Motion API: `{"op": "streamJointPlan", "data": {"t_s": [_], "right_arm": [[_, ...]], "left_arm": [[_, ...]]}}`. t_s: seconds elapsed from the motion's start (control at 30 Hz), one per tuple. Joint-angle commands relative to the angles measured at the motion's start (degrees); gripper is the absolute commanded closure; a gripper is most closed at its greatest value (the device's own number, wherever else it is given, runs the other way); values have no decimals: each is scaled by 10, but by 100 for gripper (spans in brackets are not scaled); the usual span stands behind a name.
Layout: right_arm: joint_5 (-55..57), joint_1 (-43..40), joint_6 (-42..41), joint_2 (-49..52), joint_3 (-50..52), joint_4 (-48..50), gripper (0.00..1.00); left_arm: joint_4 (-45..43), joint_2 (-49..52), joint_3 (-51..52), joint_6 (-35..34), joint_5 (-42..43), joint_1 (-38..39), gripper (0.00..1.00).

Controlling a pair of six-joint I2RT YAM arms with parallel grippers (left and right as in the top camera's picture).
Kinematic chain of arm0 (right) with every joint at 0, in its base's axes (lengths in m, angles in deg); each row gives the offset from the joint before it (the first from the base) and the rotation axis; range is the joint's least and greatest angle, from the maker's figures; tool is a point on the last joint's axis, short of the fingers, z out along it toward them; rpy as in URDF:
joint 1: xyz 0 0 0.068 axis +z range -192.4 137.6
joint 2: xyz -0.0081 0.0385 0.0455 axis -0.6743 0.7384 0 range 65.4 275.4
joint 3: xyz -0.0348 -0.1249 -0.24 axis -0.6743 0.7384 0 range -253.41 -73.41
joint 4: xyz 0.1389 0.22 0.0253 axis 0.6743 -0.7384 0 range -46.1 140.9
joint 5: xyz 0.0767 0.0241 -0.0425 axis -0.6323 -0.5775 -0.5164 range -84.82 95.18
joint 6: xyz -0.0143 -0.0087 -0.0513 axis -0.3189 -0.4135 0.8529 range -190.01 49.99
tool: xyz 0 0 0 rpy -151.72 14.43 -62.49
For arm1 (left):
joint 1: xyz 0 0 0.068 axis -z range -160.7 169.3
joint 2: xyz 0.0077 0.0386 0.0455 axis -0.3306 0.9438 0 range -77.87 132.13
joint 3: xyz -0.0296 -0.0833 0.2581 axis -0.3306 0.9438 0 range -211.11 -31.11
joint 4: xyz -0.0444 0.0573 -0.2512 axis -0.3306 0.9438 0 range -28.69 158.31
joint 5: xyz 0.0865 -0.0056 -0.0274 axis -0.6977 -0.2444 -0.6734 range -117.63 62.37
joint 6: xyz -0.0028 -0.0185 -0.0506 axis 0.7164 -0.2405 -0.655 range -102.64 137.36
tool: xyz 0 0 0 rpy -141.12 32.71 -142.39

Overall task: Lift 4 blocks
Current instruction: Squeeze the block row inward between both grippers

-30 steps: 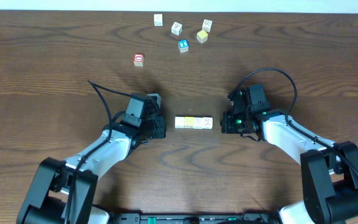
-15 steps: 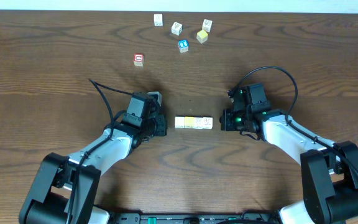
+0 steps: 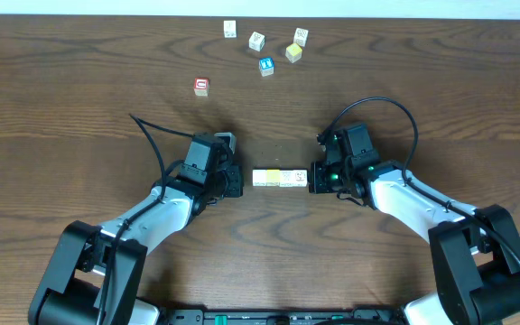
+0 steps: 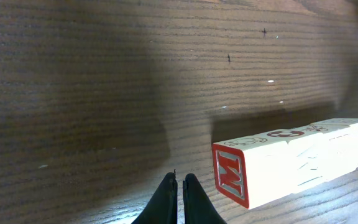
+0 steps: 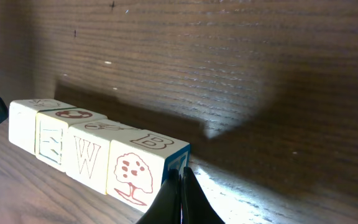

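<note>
The four blocks (image 3: 280,178) are laid end to end in one straight row, flat on the table (image 3: 79,135), between the two grippers. Left gripper (image 3: 238,181): fingers pressed together, nothing held. In the left wrist view it is seen just beside the red-lettered end of the row, with a strip of bare wood between. Right gripper (image 3: 312,177): fingers likewise together, nothing held. In the right wrist view its tip is set at the blue end face of the row, touching or nearly so; contact cannot be confirmed. Loose cubes (image 3: 256,41) are scattered well beyond the row on its far side and are not involved. The step in hand is judged to be the pinch of the row from both ends before the lift. To be done well, the left gap should be closed slowly while the right tip is used as a stop. Both tips should be set on the middle of the end faces, along the row's line, and pressure should be built evenly before any rise. Both arms should then be raised together, level, at one pace. Risk noted: an off-centre push is likely to hinge the row at a joint and spill the middle blocks.
</note>
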Motion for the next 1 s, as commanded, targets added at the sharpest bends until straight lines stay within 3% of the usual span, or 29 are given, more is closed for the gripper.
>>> {"op": "streamJointPlan", "data": {"t_s": [0.0, 0.97], "right_arm": [[1, 4, -12, 1, 3, 2, 99], [-9, 6, -12, 1, 3, -2, 99]], "left_arm": [[1, 7, 0, -7, 3, 2, 92], [-52, 61, 0, -29, 12, 23, 93]]}}
